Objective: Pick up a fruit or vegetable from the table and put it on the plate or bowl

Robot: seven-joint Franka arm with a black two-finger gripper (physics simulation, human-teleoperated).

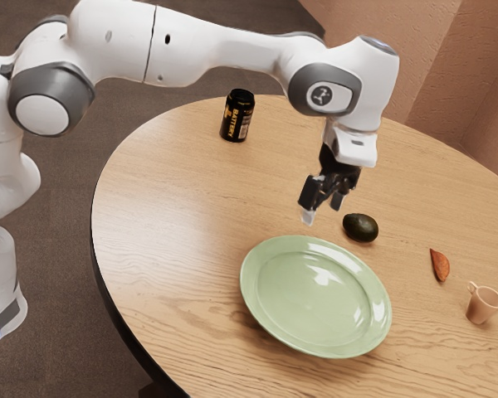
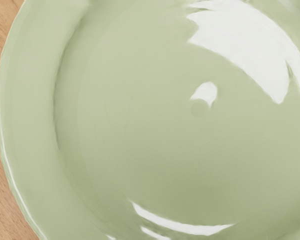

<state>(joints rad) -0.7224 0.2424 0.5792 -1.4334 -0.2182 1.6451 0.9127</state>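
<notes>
End effector (image 1: pixel 322 211) over plate (image 1: pixel 275 308) rim; avocado (image 1: pixel 360 226) beside plate.

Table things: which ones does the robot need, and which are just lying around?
Needed: avocado, green plate, gripper; the orange piece might be food too.
Lying around: battery can, little cup.

Home dining nook, round wooden table (image 1: pixel 191 215), carpet (image 1: pixel 66 274), plaster walls (image 1: pixel 436 50)
</notes>
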